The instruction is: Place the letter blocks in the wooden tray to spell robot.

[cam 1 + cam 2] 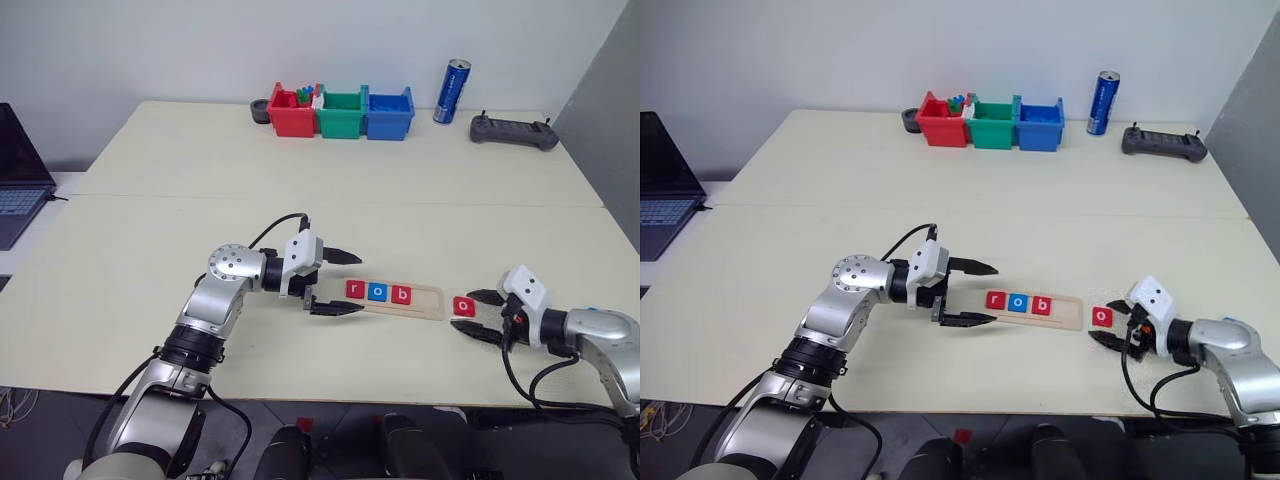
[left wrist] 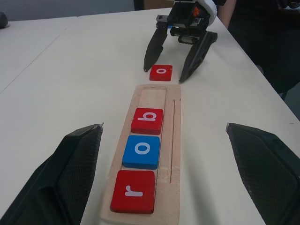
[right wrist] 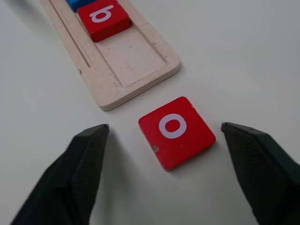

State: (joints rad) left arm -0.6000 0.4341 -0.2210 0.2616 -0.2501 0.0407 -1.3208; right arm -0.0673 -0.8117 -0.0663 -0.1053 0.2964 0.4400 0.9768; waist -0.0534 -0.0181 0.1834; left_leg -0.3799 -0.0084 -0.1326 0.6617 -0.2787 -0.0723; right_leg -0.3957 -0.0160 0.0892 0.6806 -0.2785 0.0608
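Beside the wooden tray's point(image 1: 425, 301) empty end, my right gripper point(image 1: 478, 315) straddles the red "o" block point(image 1: 464, 306), jaws apart; my left gripper point(image 1: 334, 283) gapes at the opposite end.

Bright, even light, seemingly from overhead, falls on the table point(image 1: 300, 190) with no glare. Shadows are soft: a faint one under the right gripper point(image 3: 164, 178) beside the red o point(image 3: 176, 131). Near the left gripper point(image 2: 164, 178) the fingers point(image 2: 70, 178) look slightly blurred.
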